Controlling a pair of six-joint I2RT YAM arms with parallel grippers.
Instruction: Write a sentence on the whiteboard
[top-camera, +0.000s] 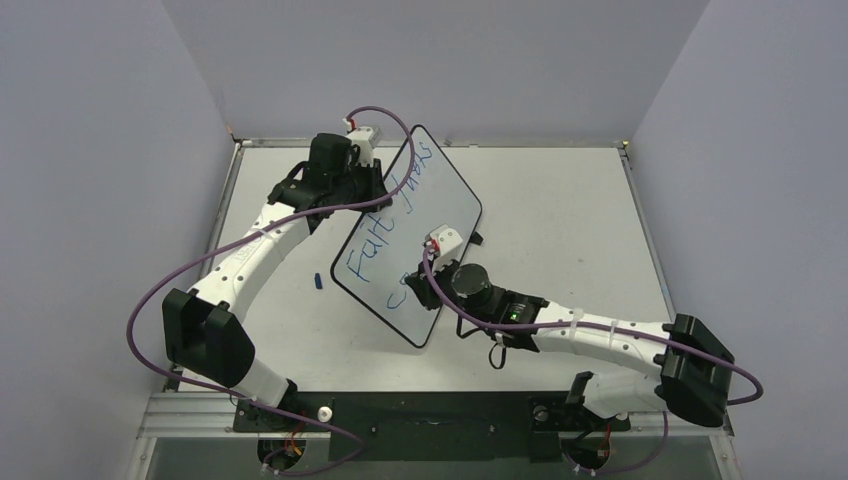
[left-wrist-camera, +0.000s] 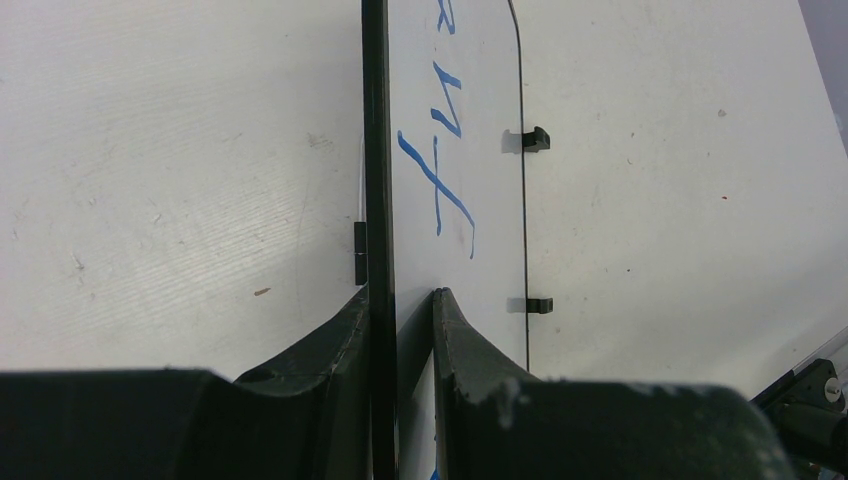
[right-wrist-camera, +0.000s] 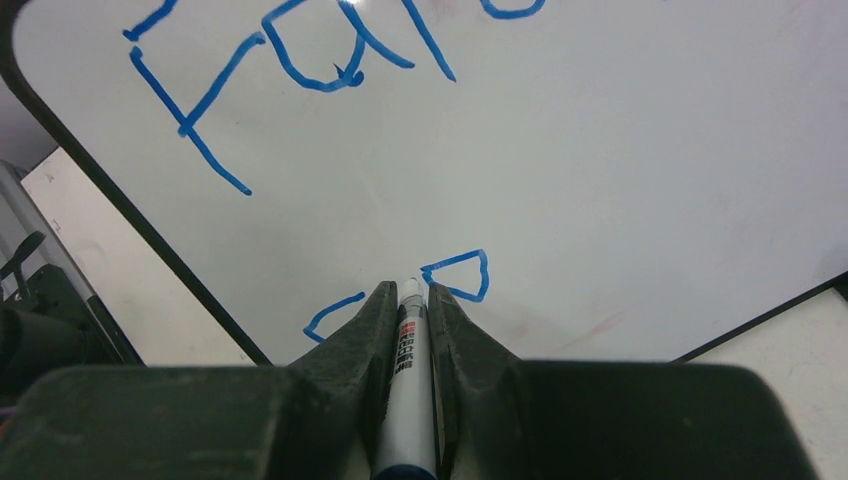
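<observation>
Board braced, pen down.
Your left gripper (left-wrist-camera: 400, 293) clamps the whiteboard (top-camera: 452, 205) edge so the right gripper (right-wrist-camera: 410, 292), closed on the marker (right-wrist-camera: 408, 385), can extend the sentence (top-camera: 362, 258).

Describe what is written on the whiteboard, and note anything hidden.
The sentence reads "Fait" plus a second blue word across the whiteboard. Below, two letters flank the marker in the right gripper, which covers whatever lies directly under it.

White table (top-camera: 570, 220), scuffed and speckled. It's boxed in by plain lavender-grey walls: left wall (top-camera: 100, 150) at 9 o'clock, back wall (top-camera: 430, 60) at 12, right wall (top-camera: 760, 150) at 3. Metal rail (top-camera: 200, 408) along table edge at 6. Light even, shadows soft.
</observation>
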